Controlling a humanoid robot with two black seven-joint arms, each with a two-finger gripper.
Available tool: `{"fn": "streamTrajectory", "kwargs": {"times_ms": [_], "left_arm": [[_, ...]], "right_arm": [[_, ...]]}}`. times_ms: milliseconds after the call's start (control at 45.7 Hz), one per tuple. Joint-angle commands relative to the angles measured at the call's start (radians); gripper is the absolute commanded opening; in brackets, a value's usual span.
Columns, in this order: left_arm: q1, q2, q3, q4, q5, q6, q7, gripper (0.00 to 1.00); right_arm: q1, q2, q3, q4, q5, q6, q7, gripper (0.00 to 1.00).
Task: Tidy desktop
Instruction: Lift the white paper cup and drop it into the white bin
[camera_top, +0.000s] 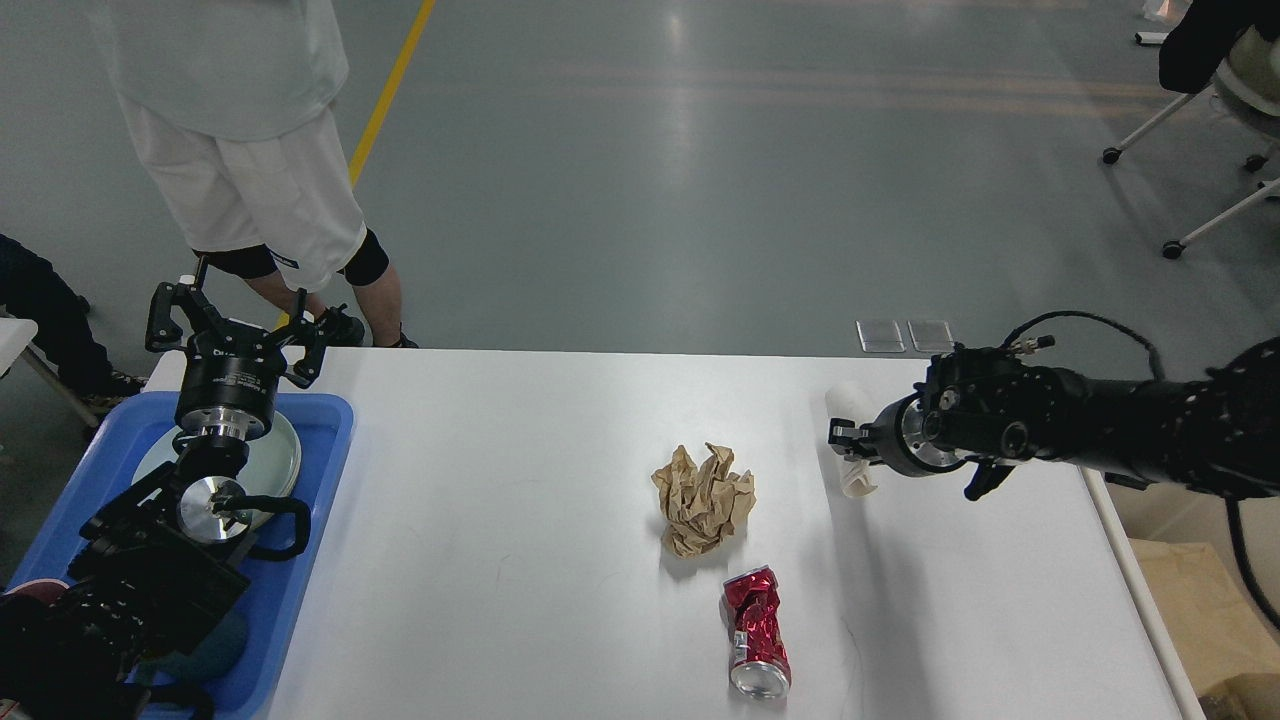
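Note:
The white desktop (500, 600) holds a crumpled brown paper ball (703, 497) at its middle and a crushed red can (757, 630) in front of it. My right gripper (842, 440) is shut on a white paper cup (856, 478), held tilted above the right part of the desktop. My left gripper (238, 318) is open and empty, pointing level toward the back above the blue tray (325, 420) at the left edge.
The blue tray holds a pale plate (285, 455). A beige bin (1190, 590) with brown paper in it sits beyond the desktop's right edge. A person (240, 150) stands behind the back left corner. Chair legs (1190, 240) stand far right.

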Motion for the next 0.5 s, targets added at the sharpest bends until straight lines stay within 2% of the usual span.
{"fn": "streamTrajectory", "kwargs": {"times_ms": [0, 263, 481], "left_arm": [[0.0, 0.0, 0.0, 0.0, 0.0, 0.0, 0.0, 0.96], [0.0, 0.0, 0.0, 0.0, 0.0, 0.0, 0.0, 0.96], [0.0, 0.0, 0.0, 0.0, 0.0, 0.0, 0.0, 0.96]], "right_arm": [[0.086, -0.103, 0.013, 0.104, 0.001, 0.046, 0.0, 0.0], [0.341, -0.343, 0.033, 0.253, 0.002, 0.25, 0.002, 0.0], [0.476, -0.472, 0.03, 0.259, 0.002, 0.316, 0.002, 0.0]]}}
